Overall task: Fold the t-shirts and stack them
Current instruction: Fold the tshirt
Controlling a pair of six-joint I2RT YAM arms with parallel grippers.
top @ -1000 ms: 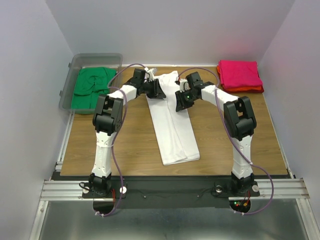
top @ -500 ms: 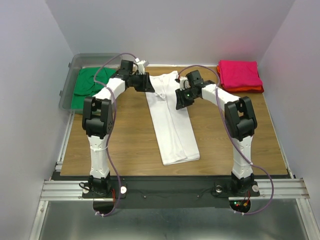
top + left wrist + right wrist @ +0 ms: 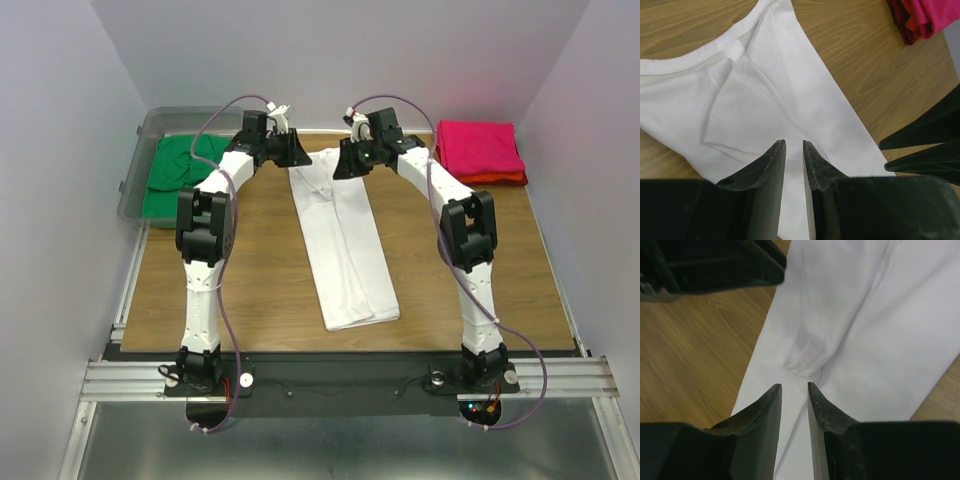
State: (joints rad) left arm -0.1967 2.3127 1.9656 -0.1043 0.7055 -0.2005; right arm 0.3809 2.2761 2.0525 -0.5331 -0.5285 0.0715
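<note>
A white t-shirt [image 3: 345, 250] lies folded into a long strip down the middle of the table, collar [image 3: 715, 45] at the far end. My left gripper [image 3: 298, 152] hovers over the strip's far left corner and my right gripper [image 3: 340, 163] over its far right corner. The wrist views show each pair of jaws, left gripper [image 3: 794, 142] and right gripper [image 3: 794, 385], a narrow gap apart with only flat white cloth [image 3: 880, 315] beneath. A folded magenta t-shirt [image 3: 478, 145] rests on a red-orange one [image 3: 495, 180] at the far right. A green t-shirt [image 3: 178, 175] lies in the bin.
The clear grey plastic bin [image 3: 133, 185] stands at the far left, slightly overhanging the table's edge. Bare wood [image 3: 230, 280] flanks the white strip on both sides. Grey walls close in the back and sides. The right gripper's black fingers [image 3: 925, 140] show near the left wrist camera.
Both grippers have moved from the upper part of the white strip toward the far end by the collar. The left jaws widened briefly and narrowed again. The shirt has stayed put.
</note>
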